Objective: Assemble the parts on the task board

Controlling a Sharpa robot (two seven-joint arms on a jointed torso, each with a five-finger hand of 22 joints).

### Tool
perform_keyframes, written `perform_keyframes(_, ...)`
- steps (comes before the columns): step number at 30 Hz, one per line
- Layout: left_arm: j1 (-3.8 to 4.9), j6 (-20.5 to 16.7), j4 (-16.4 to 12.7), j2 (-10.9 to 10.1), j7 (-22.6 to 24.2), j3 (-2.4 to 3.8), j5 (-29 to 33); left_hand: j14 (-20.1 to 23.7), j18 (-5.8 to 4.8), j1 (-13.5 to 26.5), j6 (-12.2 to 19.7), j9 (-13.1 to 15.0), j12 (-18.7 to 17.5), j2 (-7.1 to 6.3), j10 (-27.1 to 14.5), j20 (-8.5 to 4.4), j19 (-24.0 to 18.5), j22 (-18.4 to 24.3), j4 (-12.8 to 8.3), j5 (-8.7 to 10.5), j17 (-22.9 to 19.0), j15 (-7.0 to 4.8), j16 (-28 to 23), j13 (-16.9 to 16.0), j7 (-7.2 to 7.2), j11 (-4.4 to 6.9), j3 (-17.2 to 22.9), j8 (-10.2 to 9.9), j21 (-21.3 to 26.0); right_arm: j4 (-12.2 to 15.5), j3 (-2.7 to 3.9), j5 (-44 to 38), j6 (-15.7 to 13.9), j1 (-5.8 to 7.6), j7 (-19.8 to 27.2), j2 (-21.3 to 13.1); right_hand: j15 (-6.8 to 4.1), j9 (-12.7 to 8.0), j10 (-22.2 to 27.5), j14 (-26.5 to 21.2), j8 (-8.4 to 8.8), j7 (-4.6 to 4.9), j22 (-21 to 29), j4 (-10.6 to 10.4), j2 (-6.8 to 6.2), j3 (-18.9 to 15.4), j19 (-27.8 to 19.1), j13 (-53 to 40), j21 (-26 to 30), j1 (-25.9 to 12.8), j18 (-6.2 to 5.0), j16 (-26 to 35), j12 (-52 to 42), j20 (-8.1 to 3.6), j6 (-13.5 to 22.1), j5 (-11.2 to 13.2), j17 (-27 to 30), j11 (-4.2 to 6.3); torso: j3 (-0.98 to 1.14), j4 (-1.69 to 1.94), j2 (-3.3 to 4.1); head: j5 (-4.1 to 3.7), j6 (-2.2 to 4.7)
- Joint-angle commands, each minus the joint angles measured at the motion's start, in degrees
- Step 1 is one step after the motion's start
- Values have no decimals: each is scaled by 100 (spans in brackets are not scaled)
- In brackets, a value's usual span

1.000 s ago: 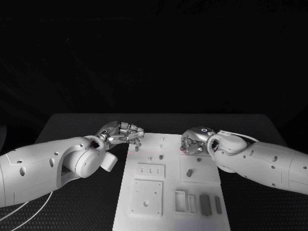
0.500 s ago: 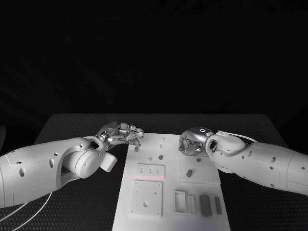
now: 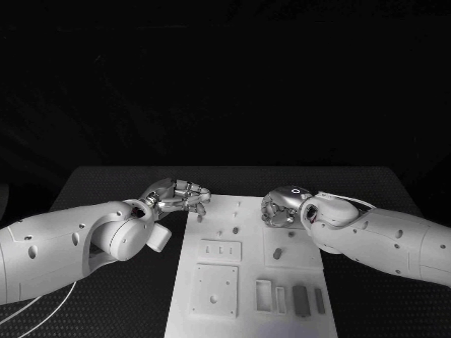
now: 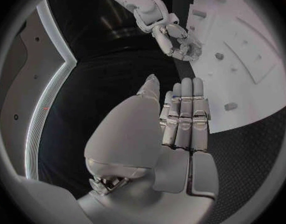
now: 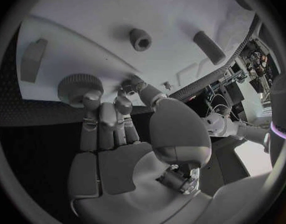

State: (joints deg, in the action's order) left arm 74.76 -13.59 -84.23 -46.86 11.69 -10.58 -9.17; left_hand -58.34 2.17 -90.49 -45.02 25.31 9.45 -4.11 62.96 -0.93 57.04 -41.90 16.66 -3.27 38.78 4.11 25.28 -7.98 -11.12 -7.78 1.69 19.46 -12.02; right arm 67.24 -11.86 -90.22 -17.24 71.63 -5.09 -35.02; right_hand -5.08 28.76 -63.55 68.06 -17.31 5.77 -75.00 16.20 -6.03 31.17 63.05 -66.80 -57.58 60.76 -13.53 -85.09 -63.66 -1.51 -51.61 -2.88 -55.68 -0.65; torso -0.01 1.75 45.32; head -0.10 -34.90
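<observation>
Basically, right hand (image 5: pixel 118 134) touching a round knurled knob (image 5: pixel 80 88) with its fingertips at the far end of the white board (image 3: pixel 251 282), clear from its wrist camera; grip unclear. Left hand (image 3: pixel 177 196) empty, fingers curled, beside the board's far-left corner.

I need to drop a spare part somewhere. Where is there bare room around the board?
Bare black table lies beyond the task board, behind both hands. It is crowded at the board's far end, where the left hand and right hand sit.
</observation>
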Motion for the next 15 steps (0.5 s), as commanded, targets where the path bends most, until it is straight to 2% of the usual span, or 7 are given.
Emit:
perform_keyframes(1, 14, 83, -5, 9, 15, 6, 20, -47, 44, 47, 43, -8, -39, -14, -9, -34, 3, 9, -2, 37, 9, 11, -33, 4, 6, -29, -36, -28, 36, -6, -33, -82, 174, -50, -49, 11, 12, -11, 166, -59, 20, 177, -82, -13, -72, -32, -37, 11, -11, 9, -147, -24, -30, -15, -82, 4, 29, -46, 2, 0, 4, 2, 5)
perform_keyframes(10, 16, 87, -2, 11, 7, 6, 20, -48, 41, 46, 49, -10, -45, -15, -10, -36, 5, 10, -2, 38, 17, 11, -39, 4, 8, -31, -35, -31, 40, 2, -33, -82, 202, -50, -40, 25, 28, 0, 182, -57, 22, 187, -81, -23, -69, -12, -37, 15, -11, 8, -147, -39, -43, -11, -90, 3, 22, -59, 3, 2, 9, -3, 9)
perform_keyframes(15, 17, 90, -1, 7, 3, 6, 20, -48, 40, 46, 50, -10, -46, -14, -9, -37, 5, 10, -1, 38, 19, 11, -41, 4, 9, -31, -35, -31, 41, -1, -33, -130, 233, -50, -57, 12, -7, 60, 165, -26, -66, 133, -87, 11, 70, 49, -31, 25, -24, 86, -147, -72, -79, -16, -259, 3, 1, -11, 3, 2, 10, -6, 3)
